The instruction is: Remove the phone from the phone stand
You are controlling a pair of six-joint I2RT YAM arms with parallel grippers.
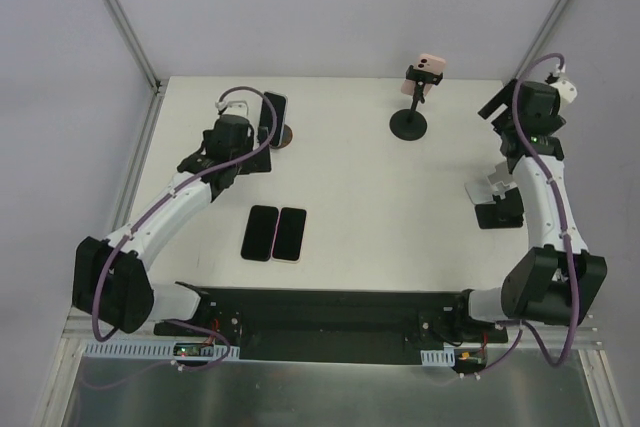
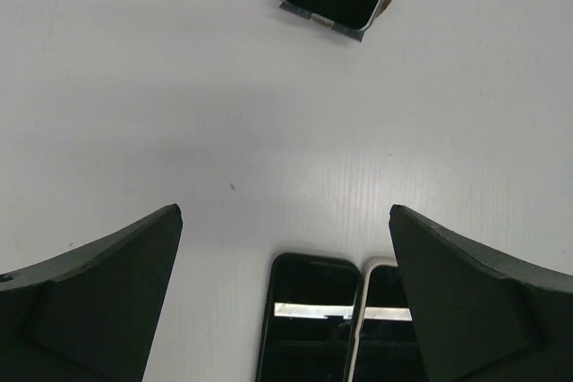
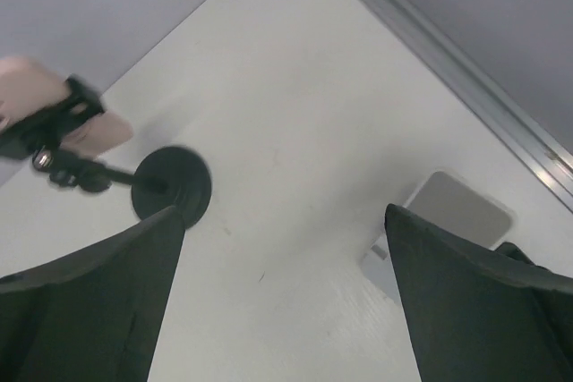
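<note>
Pink phone [image 1: 431,65] sat clamped in the black phone stand [image 1: 410,125] at the far side of the white bench [image 1: 380,207], neither claw touching it. Left claw [image 2: 285,212] was spread wide, empty, above two flat dark phones [image 1: 262,232]. Right claw [image 3: 282,212] was likewise wide and empty, well apart from the stand.

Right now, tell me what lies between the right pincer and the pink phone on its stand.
Only bare table separates the right pincer from the pink phone; the right wrist view shows it.
</note>
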